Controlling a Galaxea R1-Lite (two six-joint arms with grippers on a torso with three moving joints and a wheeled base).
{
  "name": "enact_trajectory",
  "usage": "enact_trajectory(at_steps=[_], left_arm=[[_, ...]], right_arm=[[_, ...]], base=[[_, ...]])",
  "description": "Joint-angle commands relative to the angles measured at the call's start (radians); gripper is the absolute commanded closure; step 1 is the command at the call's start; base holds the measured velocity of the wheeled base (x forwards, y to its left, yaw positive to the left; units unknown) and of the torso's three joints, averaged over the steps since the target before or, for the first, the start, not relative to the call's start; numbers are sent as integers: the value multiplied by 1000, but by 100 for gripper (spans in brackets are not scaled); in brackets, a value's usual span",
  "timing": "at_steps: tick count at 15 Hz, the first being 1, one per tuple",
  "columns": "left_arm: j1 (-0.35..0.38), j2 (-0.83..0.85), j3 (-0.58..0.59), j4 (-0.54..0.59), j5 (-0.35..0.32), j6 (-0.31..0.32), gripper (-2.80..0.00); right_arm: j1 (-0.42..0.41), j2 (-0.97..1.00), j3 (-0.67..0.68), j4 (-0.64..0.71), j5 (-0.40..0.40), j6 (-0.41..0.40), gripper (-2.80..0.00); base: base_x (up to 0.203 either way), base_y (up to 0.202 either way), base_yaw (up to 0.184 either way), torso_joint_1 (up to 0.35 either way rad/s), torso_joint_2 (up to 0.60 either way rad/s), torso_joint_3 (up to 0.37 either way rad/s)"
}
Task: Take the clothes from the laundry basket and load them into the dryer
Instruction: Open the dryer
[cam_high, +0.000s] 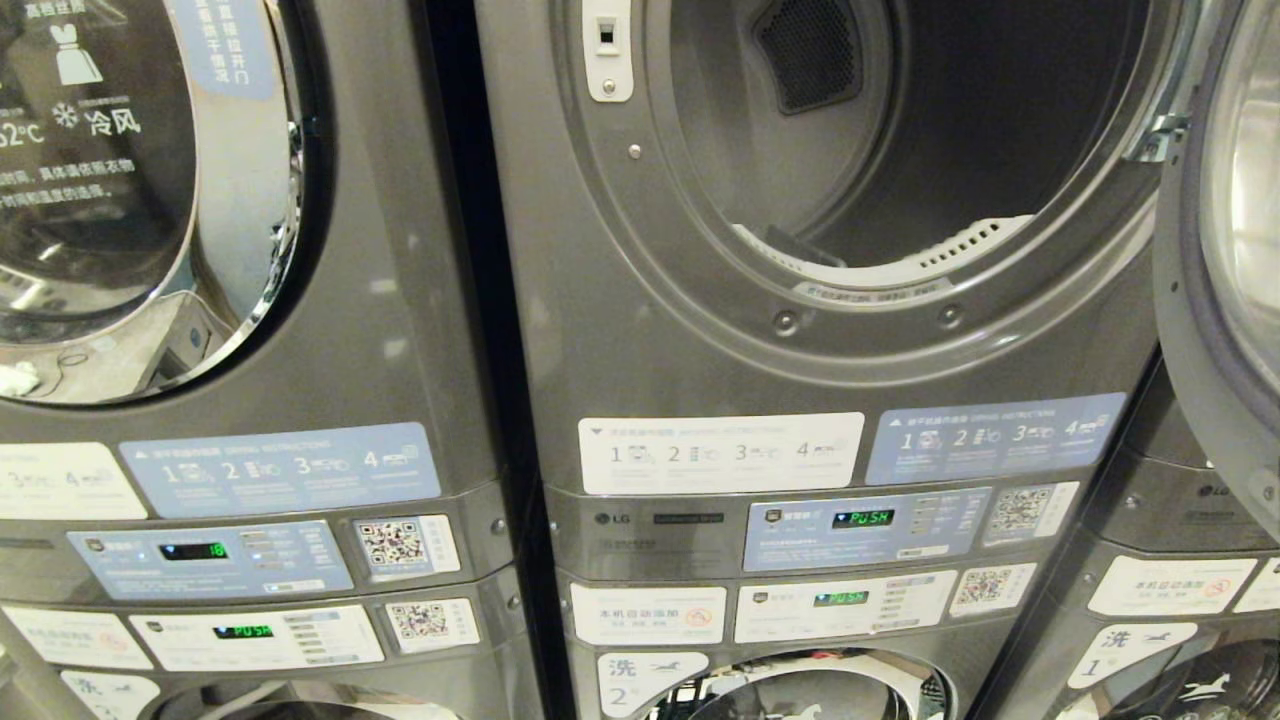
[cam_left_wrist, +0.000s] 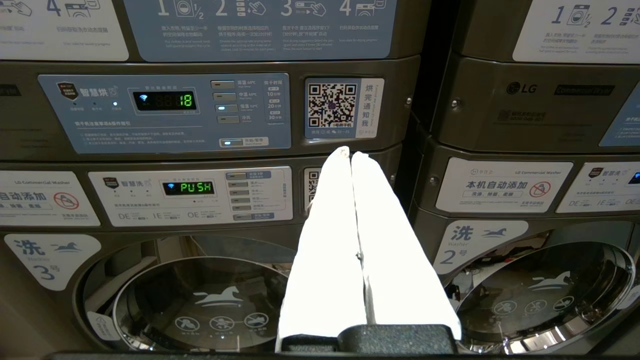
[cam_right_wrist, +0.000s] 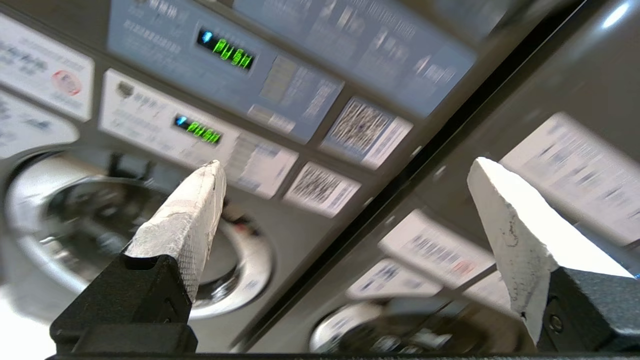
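Note:
The dryer (cam_high: 700, 340) fills the middle of the head view, its round drum opening (cam_high: 960, 130) dark inside and its door (cam_high: 1235, 250) swung open to the right. No clothes and no laundry basket are in view. Neither gripper appears in the head view. My left gripper (cam_left_wrist: 351, 152) is shut with its white fingers pressed together and nothing between them, pointing at the control panels of the stack to the left. My right gripper (cam_right_wrist: 346, 164) is open and empty, tilted, low before the dryer's stack, facing its lit panel (cam_right_wrist: 225, 52) and the washer door (cam_right_wrist: 125, 235) below.
A second dryer (cam_high: 130, 200) with its door closed stands at the left. Control panels (cam_high: 860, 530) and washers (cam_high: 800, 690) sit below the dryers. A dark gap (cam_high: 480, 300) separates the two stacks. Another stack (cam_high: 1180, 560) stands behind the open door at the right.

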Motion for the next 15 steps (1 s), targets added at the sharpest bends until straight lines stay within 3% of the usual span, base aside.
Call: enact_trajectory(at_steps=[1,3,5,6,9,11,13,15], left_arm=[[0,0,0,0,0,-1,0],[0,0,0,0,0,-1,0],[0,0,0,0,0,-1,0],[0,0,0,0,0,-1,0],[0,0,0,0,0,1,0],[0,0,0,0,0,-1,0],[0,0,0,0,0,-1,0],[0,0,0,0,0,0,0]], right_arm=[[0,1,12,35,8,66,-280],[0,0,44,33,92,120,-280],[0,0,130,-81,141,176,-280],[0,0,151,-132,182,242,-280],[1,0,136,-21,300,425,-280],[-16,13,151,22,356,442,-280],[-125,62,151,24,356,432,-280],[-310,81,151,26,358,413,-280]], base=[[0,0,0,0,0,0],[0,0,0,0,0,0],[0,0,0,0,0,0],[0,0,0,0,0,0],[0,0,0,0,0,0],[0,0,0,0,0,0],[0,0,0,0,0,0],[0,0,0,0,0,0]])
